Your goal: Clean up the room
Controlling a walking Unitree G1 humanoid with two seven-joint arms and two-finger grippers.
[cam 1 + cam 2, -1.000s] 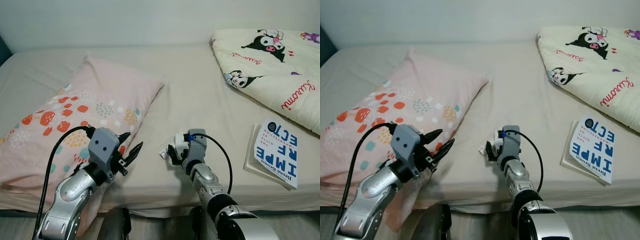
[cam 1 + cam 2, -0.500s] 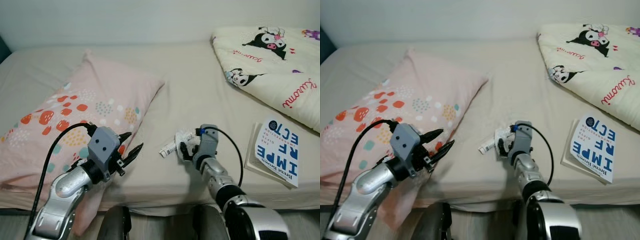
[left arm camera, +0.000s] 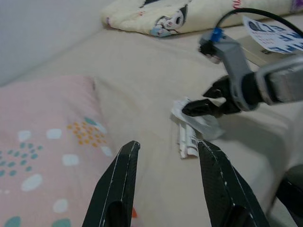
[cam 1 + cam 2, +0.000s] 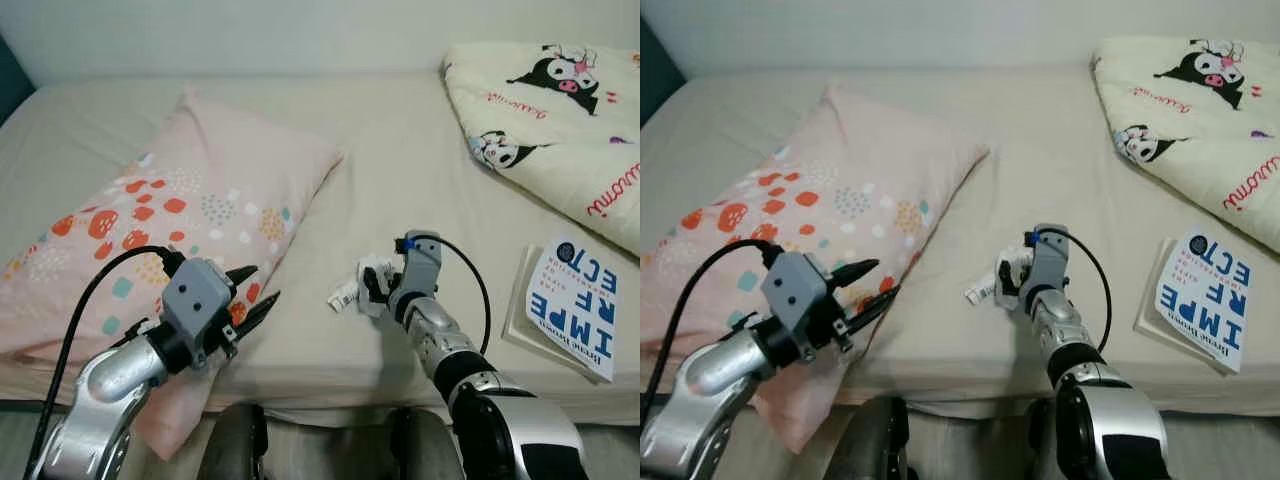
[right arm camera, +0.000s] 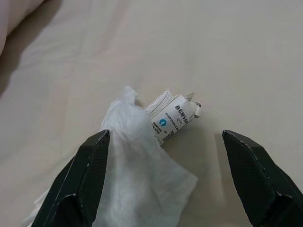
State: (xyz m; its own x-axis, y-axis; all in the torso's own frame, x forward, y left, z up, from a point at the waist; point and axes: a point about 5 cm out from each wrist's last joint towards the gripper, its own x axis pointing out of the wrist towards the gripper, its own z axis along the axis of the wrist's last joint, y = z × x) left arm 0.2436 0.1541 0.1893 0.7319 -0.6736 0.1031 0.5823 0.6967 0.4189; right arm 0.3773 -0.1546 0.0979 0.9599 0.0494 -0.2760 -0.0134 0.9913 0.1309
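A crumpled white tissue (image 5: 142,165) and a small printed wrapper (image 5: 176,117) lie together on the beige bed sheet (image 4: 400,170), just in front of the pillow's corner. My right gripper (image 5: 165,137) is low over the sheet and open, its fingers wide apart on either side of the tissue, which lies against one finger (image 5: 90,175). In the head view that gripper (image 4: 378,288) is at the right side of the tissue (image 4: 370,270). My left gripper (image 4: 258,288) hovers open over the near edge of the pink pillow (image 4: 200,200), pointing toward the wrapper (image 3: 187,142).
A cream cartoon-print blanket (image 4: 560,110) is bunched at the back right of the bed. A blue and white book (image 4: 575,310) lies near the bed's front edge on the right. The pink patterned pillow covers the left half.
The head view has shifted a little. My right gripper drew back slightly and stayed open around the paper; more of the tissue shows than a second ago. The left arm holds about the same pose.
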